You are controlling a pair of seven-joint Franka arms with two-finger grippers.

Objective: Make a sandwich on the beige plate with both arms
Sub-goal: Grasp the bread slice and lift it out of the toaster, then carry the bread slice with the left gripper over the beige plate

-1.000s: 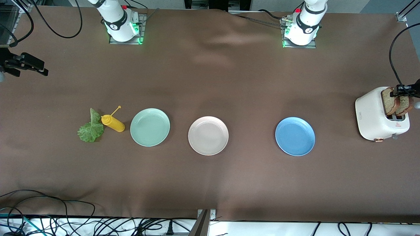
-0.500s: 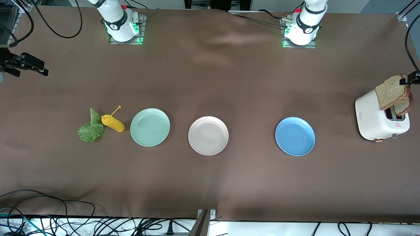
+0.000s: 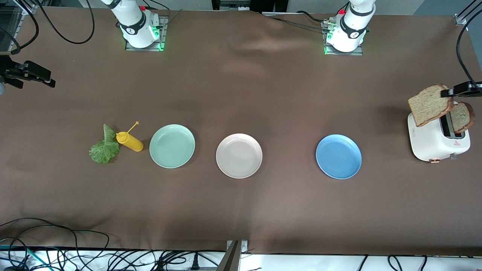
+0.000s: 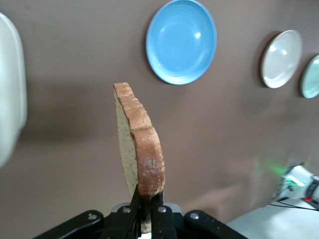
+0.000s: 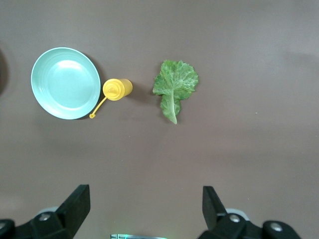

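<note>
My left gripper [image 3: 449, 92] is shut on the crust edge of a brown bread slice [image 3: 429, 104], which hangs in the air over the white toaster [image 3: 433, 141]. In the left wrist view the bread slice [image 4: 137, 144] stands edge-on out of the left gripper [image 4: 147, 201]. A second bread slice [image 3: 461, 117] sticks up from the toaster slot. The beige plate [image 3: 239, 155] lies bare at the table's middle. The lettuce leaf [image 3: 103, 148] lies flat toward the right arm's end. My right gripper [image 5: 144, 199] hangs open high over the table, near the lettuce leaf [image 5: 174, 87].
A yellow squeeze bottle [image 3: 130, 142] lies between the lettuce and a mint-green plate [image 3: 172, 146]. A blue plate [image 3: 338, 156] sits between the beige plate and the toaster. Cables run along the table edge nearest the front camera.
The left gripper has pulled one bread slice up out of the toaster and carried it a little toward the table's middle. The right arm has not moved.
</note>
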